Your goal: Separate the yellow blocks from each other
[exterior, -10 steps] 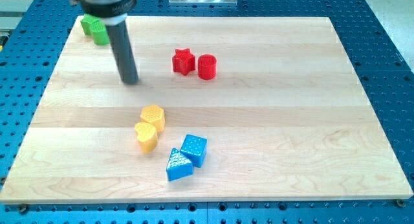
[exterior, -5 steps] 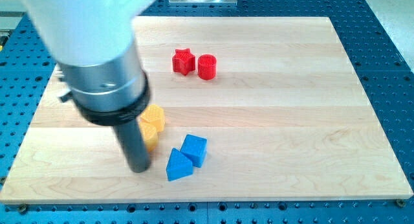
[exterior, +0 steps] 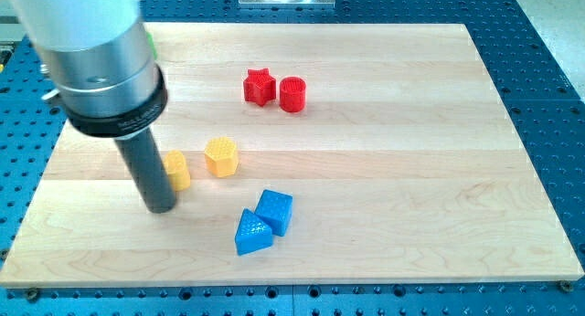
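Note:
A yellow hexagonal block (exterior: 221, 157) lies near the board's middle-left. A second yellow block (exterior: 177, 170), shape partly hidden by the rod, lies to its left with a clear gap between them. My tip (exterior: 161, 207) rests on the board just below-left of that second yellow block, close to or touching it. The arm's large body covers the view's upper left.
A red star (exterior: 259, 86) and a red cylinder (exterior: 292, 93) sit together toward the view's top. A blue cube (exterior: 274, 211) and a blue triangular block (exterior: 251, 234) touch each other near the view's bottom. The wooden board (exterior: 411, 170) lies on a blue perforated table.
My tip swept down past the yellow blocks, then moved left. The heart-shaped yellow block shifted left and up, away from the hexagonal one. The green blocks are now mostly hidden behind the arm.

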